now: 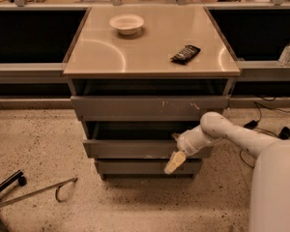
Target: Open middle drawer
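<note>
My hand is against the front of the middle drawer, near its right end; I cannot tell if it grips.

The hand is at the middle drawer front, right of centre, below the top drawer

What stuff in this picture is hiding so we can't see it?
- Inside the middle drawer: camera view, shadowed under the top drawer.
- The part of that drawer's front behind the gripper: camera view, the gripper covers it.
- The robot's body: cut off by right and bottom edges.
</note>
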Robot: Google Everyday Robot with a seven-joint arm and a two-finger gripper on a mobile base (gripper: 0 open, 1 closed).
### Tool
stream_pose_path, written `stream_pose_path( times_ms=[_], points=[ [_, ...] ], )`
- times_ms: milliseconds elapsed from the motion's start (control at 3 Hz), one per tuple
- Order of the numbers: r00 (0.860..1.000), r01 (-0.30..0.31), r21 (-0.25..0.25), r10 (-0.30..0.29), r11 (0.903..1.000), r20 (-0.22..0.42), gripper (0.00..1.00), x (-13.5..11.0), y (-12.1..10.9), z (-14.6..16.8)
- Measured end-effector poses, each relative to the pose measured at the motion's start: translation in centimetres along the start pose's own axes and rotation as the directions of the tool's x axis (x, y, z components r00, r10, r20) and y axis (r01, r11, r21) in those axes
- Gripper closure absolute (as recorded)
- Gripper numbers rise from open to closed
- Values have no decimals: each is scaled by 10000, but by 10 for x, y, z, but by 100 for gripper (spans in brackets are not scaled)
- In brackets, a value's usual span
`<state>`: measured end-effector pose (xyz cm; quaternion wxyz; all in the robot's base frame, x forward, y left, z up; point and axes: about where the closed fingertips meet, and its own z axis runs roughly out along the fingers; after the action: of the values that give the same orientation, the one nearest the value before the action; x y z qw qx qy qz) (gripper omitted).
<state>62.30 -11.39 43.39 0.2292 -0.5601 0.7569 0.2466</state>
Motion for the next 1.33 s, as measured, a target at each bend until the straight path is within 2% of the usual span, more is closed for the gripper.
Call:
stream_pose_path(
  times_ms=[333, 667, 1000, 1333],
  points=[
    [9996, -279, -1156, 283, 9929, 15, 0, -2, 44, -15],
    [9996, -280, -1160, 283, 9929, 13, 0, -2, 44, -15],
    [9986, -441, -1771, 382, 9832, -361, 0, 11, 66, -3],
    [9987, -437, -1767, 380, 9833, -353, 0, 7, 67, -7]
  ],
)
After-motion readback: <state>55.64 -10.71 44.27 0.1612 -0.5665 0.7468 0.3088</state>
